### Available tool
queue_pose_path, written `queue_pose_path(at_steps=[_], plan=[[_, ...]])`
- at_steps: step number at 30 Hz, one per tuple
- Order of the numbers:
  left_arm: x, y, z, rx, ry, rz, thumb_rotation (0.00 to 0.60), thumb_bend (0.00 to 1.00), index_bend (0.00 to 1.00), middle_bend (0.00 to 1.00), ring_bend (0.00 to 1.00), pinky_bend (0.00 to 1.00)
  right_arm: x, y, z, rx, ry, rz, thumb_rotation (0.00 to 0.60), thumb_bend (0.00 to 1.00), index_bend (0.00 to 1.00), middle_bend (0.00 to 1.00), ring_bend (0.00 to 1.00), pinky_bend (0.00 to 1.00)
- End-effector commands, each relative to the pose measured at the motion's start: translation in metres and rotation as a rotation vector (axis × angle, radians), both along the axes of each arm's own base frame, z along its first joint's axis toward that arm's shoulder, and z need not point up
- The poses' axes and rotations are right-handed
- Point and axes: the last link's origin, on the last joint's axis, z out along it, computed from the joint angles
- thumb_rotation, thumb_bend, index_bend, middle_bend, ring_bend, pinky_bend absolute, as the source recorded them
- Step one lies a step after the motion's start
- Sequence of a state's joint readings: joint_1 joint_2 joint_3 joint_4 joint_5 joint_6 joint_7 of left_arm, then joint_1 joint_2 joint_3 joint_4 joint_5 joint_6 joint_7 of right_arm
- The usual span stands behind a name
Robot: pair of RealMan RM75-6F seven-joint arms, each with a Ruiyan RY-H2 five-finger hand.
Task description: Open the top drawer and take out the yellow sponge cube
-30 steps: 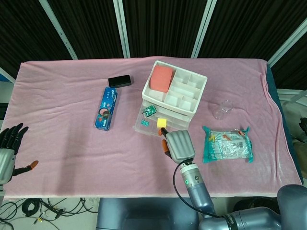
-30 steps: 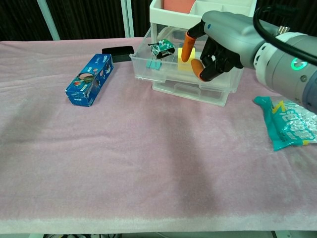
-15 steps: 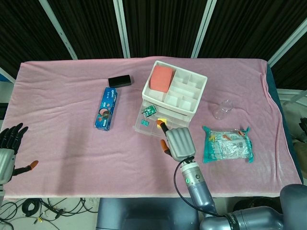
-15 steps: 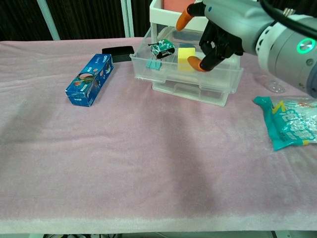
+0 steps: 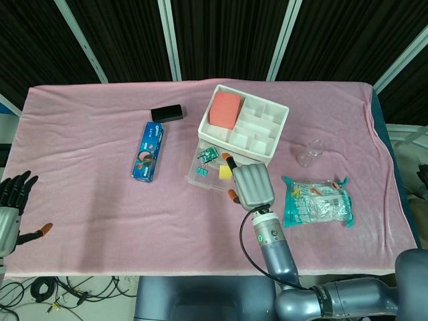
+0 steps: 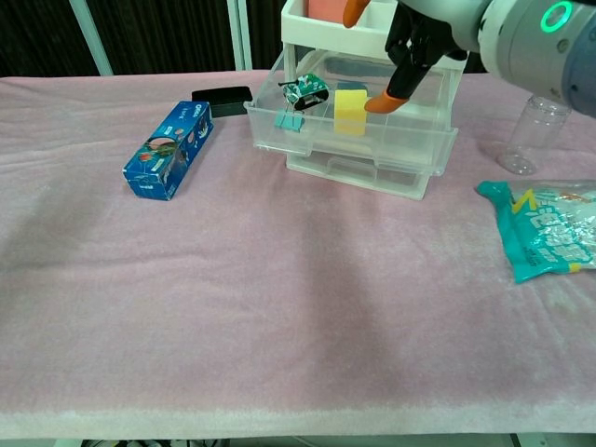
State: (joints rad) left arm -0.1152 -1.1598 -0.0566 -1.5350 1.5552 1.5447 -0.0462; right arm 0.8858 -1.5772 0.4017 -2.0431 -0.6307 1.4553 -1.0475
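Note:
The clear drawer unit (image 5: 261, 155) stands mid-table with its top drawer (image 6: 372, 140) pulled out toward me. The yellow sponge cube (image 5: 225, 172) (image 6: 351, 110) lies inside that drawer, free of any grip. My right hand (image 5: 251, 185) (image 6: 421, 33) hovers over the drawer just right of the cube, fingers apart and holding nothing; one orange fingertip (image 6: 380, 102) hangs close beside the cube's upper right. My left hand (image 5: 11, 208) stays off the table's near left corner, fingers spread and empty.
Green clips (image 6: 305, 90) share the drawer's left part. A pink block (image 5: 225, 109) sits in the white top tray. A blue box (image 5: 148, 152) and a black case (image 5: 167, 114) lie to the left. A clear jar (image 5: 311, 153) and a teal packet (image 5: 316, 201) lie to the right.
My right hand has lifted up and back from the cube, its fingers spreading. The cube stays in the drawer. The left hand has not moved.

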Motion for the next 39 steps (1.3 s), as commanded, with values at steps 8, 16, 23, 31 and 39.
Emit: queue_pose_path(at_steps=[8, 16, 23, 31, 39], plan=[[-0.001, 0.001, 0.000, 0.014, -0.006, -0.009, 0.600, 0.00, 0.00, 0.00, 0.00, 0.00, 0.010, -0.021, 0.006, -0.008, 0.145, -0.068, 0.600, 0.12, 0.32, 0.90, 0.94, 0.84], [-0.001, 0.001, 0.000, 0.010, -0.010, -0.004, 0.600, 0.00, 0.00, 0.00, 0.00, 0.00, 0.017, -0.024, 0.007, 0.002, 0.148, -0.070, 0.600, 0.16, 0.40, 0.90, 0.94, 0.84], [-0.001, 0.001, 0.000, 0.008, -0.011, -0.001, 0.600, 0.00, 0.00, 0.00, 0.00, 0.00, 0.019, -0.028, 0.001, 0.027, 0.183, -0.093, 0.600, 0.16, 0.40, 0.90, 0.94, 0.84], [-0.001, 0.001, -0.001, 0.005, -0.012, 0.002, 0.600, 0.00, 0.00, 0.00, 0.00, 0.00, 0.021, -0.031, -0.006, 0.060, 0.183, -0.108, 0.600, 0.16, 0.40, 0.90, 0.94, 0.84], [-0.001, 0.002, 0.000, 0.003, -0.012, 0.007, 0.600, 0.00, 0.00, 0.00, 0.00, 0.00, 0.026, -0.031, -0.015, 0.096, 0.175, -0.106, 0.600, 0.16, 0.40, 0.90, 0.94, 0.84]])
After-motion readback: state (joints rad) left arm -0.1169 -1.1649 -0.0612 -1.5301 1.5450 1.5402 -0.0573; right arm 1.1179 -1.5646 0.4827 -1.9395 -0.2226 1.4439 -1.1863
